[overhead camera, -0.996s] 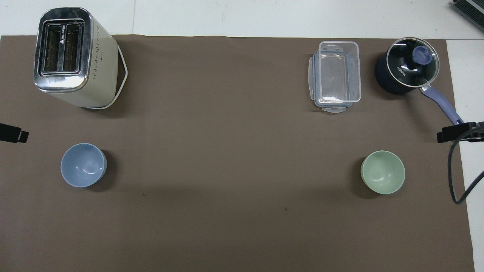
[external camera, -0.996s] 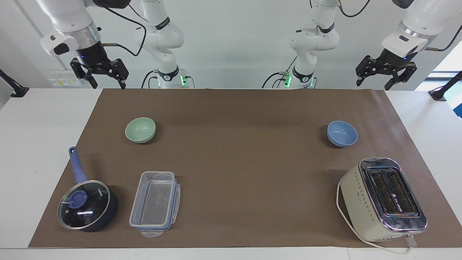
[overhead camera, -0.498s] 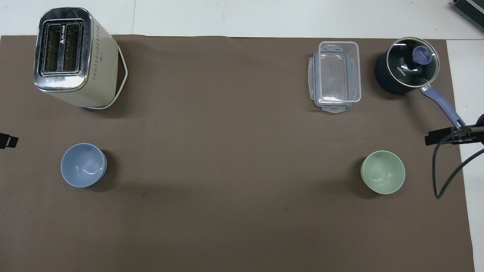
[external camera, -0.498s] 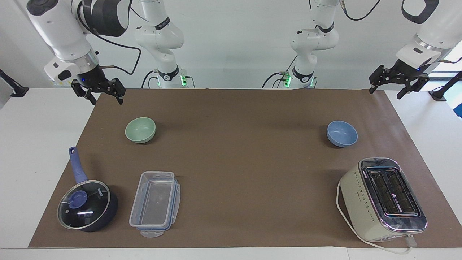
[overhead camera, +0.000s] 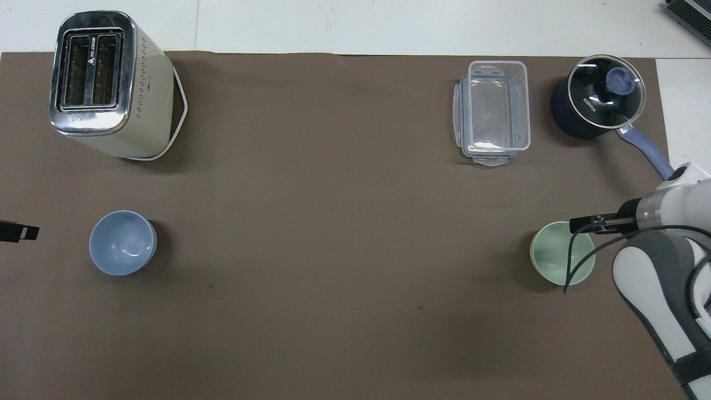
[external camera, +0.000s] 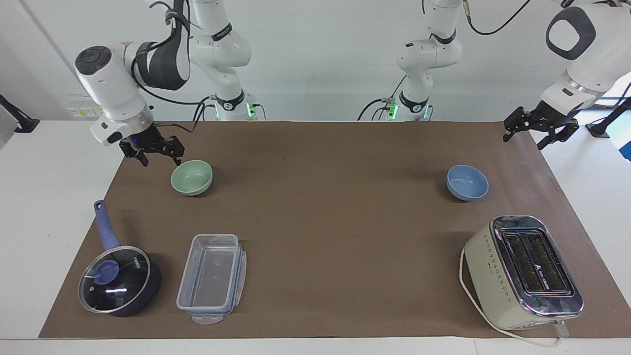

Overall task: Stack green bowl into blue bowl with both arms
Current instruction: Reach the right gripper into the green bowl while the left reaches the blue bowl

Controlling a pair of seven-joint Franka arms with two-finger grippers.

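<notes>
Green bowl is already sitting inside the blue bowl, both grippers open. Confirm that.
Wrong. The green bowl sits alone on the mat, apart from the blue bowl, as the facing view shows. Both the left gripper and right gripper are open.

green bowl (external camera: 192, 177): pale mint green, plain
blue bowl (external camera: 467, 182): light periwinkle blue, plain
saucepan (external camera: 120, 278): dark navy body, lighter blue handle and lid knob, clear glass lid
toaster (external camera: 522, 272): cream sides with rows of small dark dots, chrome top, white cord
food container (external camera: 212, 278): clear plastic, blue seal
mat (external camera: 335, 231): plain brown
bench (external camera: 44, 187): white
arms (external camera: 113, 93): white with black end effectors
</notes>
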